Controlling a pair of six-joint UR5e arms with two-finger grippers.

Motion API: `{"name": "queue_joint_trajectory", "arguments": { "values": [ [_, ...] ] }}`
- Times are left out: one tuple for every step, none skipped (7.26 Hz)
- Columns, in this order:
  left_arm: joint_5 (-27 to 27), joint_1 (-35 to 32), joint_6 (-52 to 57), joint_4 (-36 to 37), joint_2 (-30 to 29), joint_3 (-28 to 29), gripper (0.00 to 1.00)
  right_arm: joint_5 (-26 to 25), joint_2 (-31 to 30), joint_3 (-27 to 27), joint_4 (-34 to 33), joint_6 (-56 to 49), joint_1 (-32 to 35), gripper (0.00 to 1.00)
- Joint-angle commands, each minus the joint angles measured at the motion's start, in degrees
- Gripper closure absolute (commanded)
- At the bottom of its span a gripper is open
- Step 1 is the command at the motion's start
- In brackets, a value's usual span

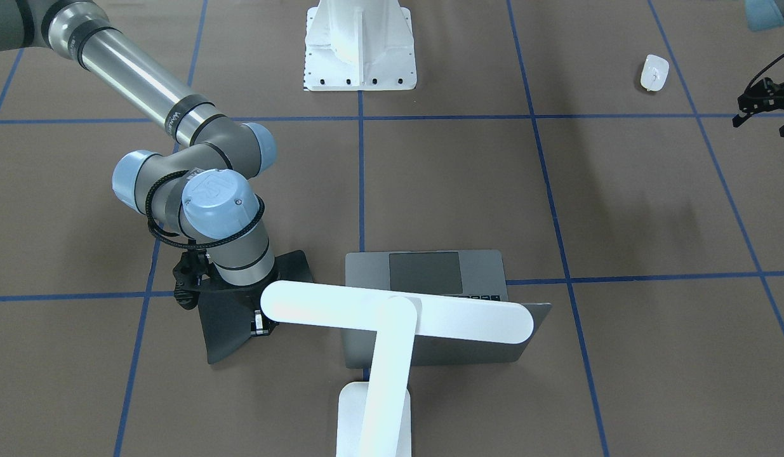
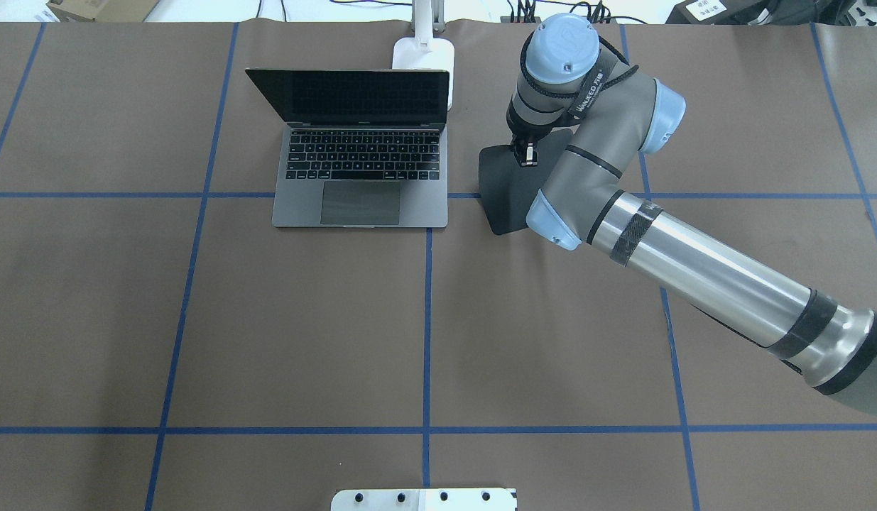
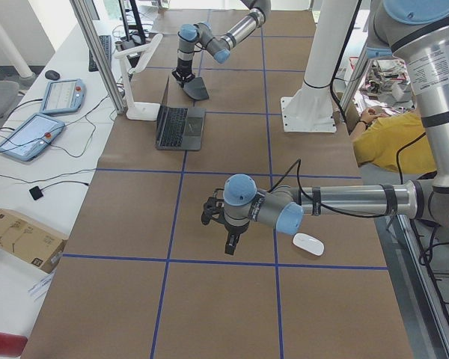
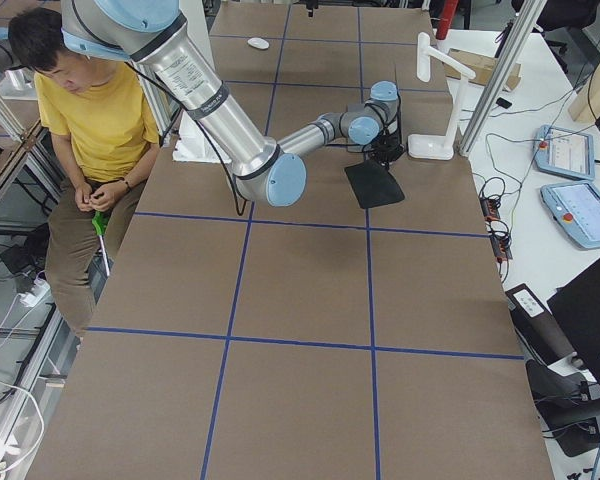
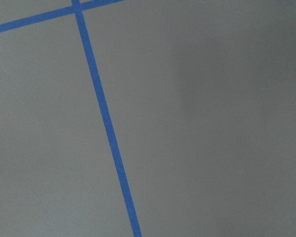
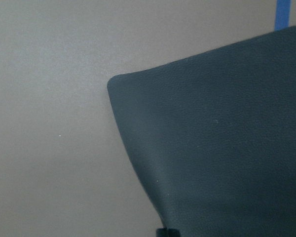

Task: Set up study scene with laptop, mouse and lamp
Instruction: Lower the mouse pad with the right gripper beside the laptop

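Right gripper (image 2: 527,155): the fingers are drawn together and clamped on the black mat (image 2: 505,191), which creases and lifts at that spot. The right wrist view shows only a dark sliver of fingertip at its bottom edge. The rest of that view is mat and table (image 2: 552,341). In the overhead view the arm's wrist and elbow cover the mat's 3 o'clock side.

Left gripper (image 1: 763,125): the jaws are apart and it hovers above the table. It is cut off by the front view's right edge and lies outside the overhead view. Its wrist camera shows only brown surface and blue tape lines (image 5: 108,133).

The laptop (image 2: 360,206): open, screen dark, keyboard facing the robot. In the overhead view the mat lies at its 3 o'clock, near but apart. In the front view the lamp head hides most of the keys and part of the lid.

The lamp (image 1: 398,317): in the overhead view it stands at 12 o'clock of the laptop, just behind the lid. There only its base and lower arm show, cropped by the top edge. The front view crops the base at the bottom.

The mouse (image 1: 654,72): on the table at 10 o'clock of the left gripper in the front view, well apart from the laptop. It lies outside the overhead view.

White pedestal (image 1: 360,44): cropped at the front view's top edge.
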Motion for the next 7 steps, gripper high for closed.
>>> {"name": "queue_joint_trajectory", "arguments": {
  "values": [
    [0.0, 0.0, 0.0, 0.0, 0.0, 0.1, 0.0, -1.4, 0.2, -0.9, 0.0, 1.5, 0.0, 1.0],
    [0.0, 0.0, 0.0, 0.0, 0.0, 0.1, 0.0, -1.7, 0.1, -1.0, 0.1, 1.5, 0.1, 1.0],
    [0.0, 0.0, 0.0, 0.0, 0.0, 0.0, 0.0, -2.6, -0.1, -1.1, 0.1, 3.4, 0.0, 0.57],
    [0.0, 0.0, 0.0, 0.1, 0.0, 0.0, 0.0, -3.5, -0.1, -0.9, 0.2, 3.3, 0.0, 0.01],
    [0.0, -0.1, 0.0, 0.0, 0.0, 0.0, 0.0, -3.6, -0.4, -0.1, 0.8, 2.7, 0.1, 0.0],
    [0.0, -0.1, 0.0, 0.0, 0.0, -0.1, 0.0, -3.6, -0.8, 0.8, 0.7, -1.2, 0.2, 0.0],
    [0.1, -0.4, -0.1, 0.0, 0.0, -0.4, 0.0, -3.5, -3.0, 4.2, 0.4, -10.2, 0.3, 0.0]
  ]
}}
